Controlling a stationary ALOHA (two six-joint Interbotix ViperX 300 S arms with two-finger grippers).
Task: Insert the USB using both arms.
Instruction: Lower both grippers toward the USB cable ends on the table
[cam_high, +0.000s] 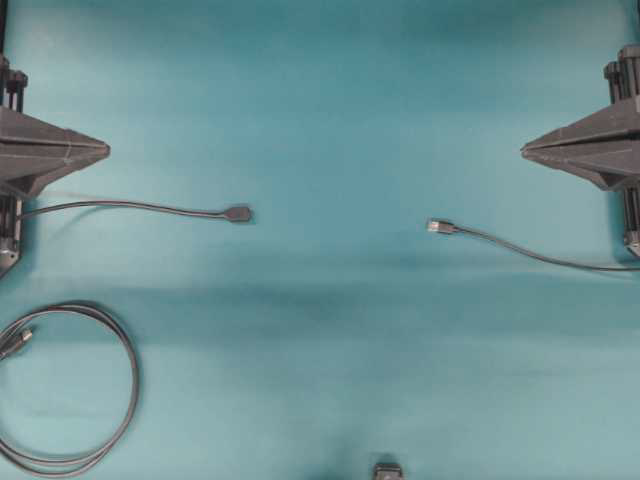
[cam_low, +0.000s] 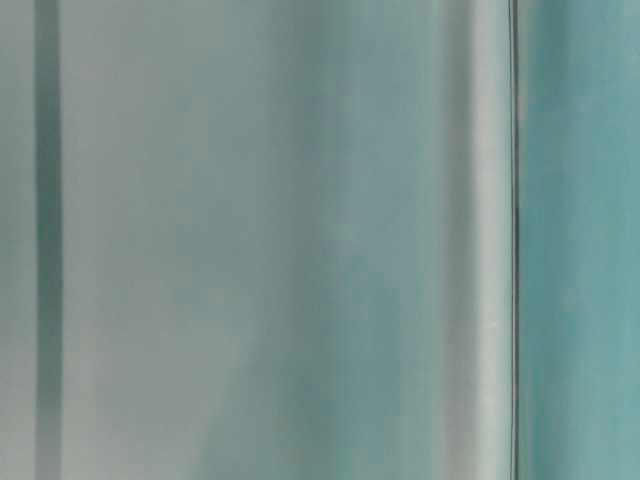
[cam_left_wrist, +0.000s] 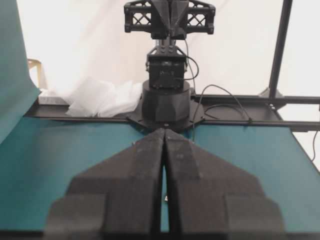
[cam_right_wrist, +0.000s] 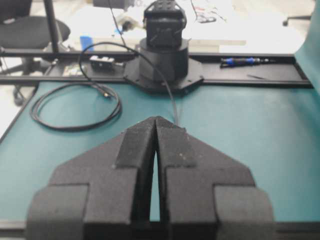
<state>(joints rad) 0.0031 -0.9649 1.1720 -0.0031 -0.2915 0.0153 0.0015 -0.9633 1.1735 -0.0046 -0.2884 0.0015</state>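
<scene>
The USB (cam_high: 440, 227), a small plug with a silvery tip, lies on the teal table right of centre, its thin dark cable (cam_high: 545, 258) running off to the right edge. Facing it on the left lies a black rounded socket end (cam_high: 238, 213) of another thin cable (cam_high: 120, 206). My left gripper (cam_high: 105, 151) points in from the left edge, shut and empty, above and left of the socket. At the right edge my right gripper (cam_high: 524, 150) is also shut and empty, up and to the right of the USB. The wrist views show both tips pressed together: left gripper (cam_left_wrist: 164, 131), right gripper (cam_right_wrist: 156, 119).
A coiled dark cable (cam_high: 75, 390) lies at the lower left, also seen as a coil (cam_right_wrist: 75, 107) in the right wrist view. A small dark object (cam_high: 388, 470) sits at the bottom edge. White crumpled material (cam_left_wrist: 100, 96) lies behind the table. The table-level view is only a blurred pale surface.
</scene>
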